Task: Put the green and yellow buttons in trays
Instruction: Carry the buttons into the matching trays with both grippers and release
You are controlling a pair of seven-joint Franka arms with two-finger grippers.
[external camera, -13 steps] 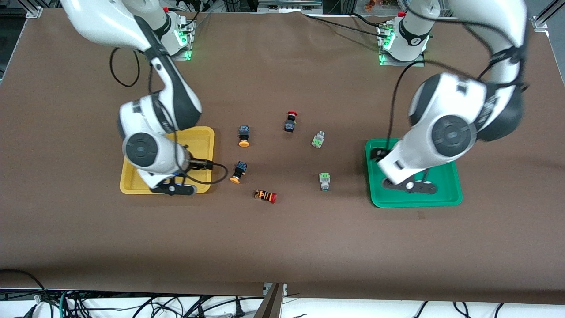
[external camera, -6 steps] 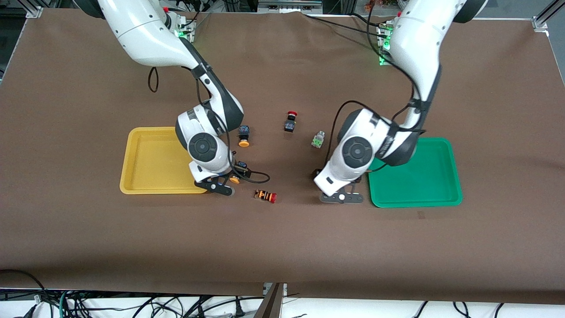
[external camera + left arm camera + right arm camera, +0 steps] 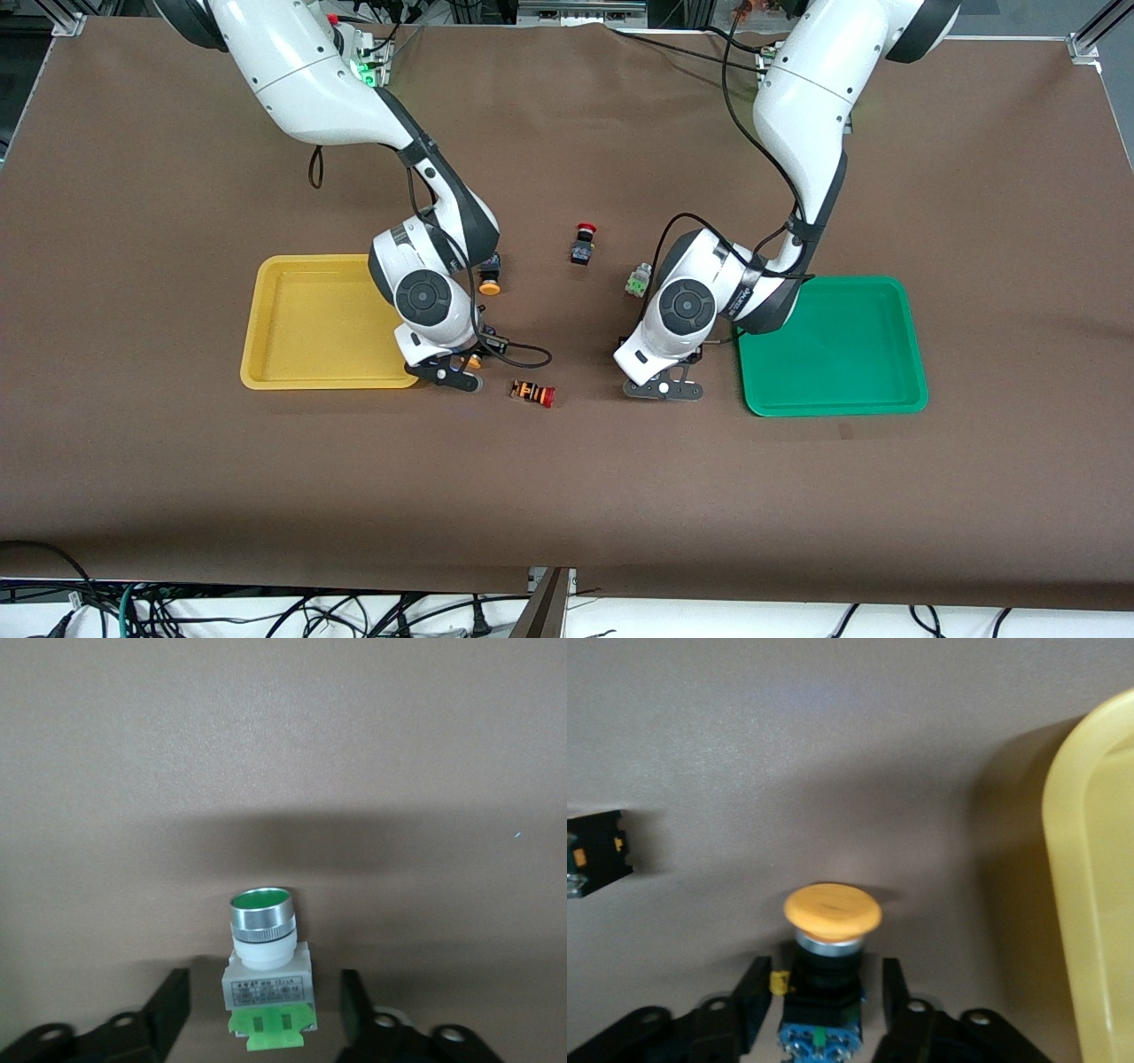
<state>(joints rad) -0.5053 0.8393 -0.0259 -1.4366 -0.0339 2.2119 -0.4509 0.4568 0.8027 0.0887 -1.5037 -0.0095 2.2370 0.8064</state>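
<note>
I see the yellow tray (image 3: 301, 323) just beside my right gripper (image 3: 819, 992), whose fingers (image 3: 749, 997) are spread around a yellow button (image 3: 831, 921) lying on the table (image 3: 567, 478). A second yellow button (image 3: 488, 281) lies near it. My left gripper (image 3: 264, 1010) straddles a green button (image 3: 264, 970), fingers apart. The green tray (image 3: 833, 346) sits just beside it.

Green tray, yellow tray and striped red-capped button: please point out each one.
green tray (image 3: 850, 337): front view, bare floor.
yellow tray (image 3: 310, 323): front view, bare floor.
striped red-capped button (image 3: 532, 392): front view, striped body.
</note>
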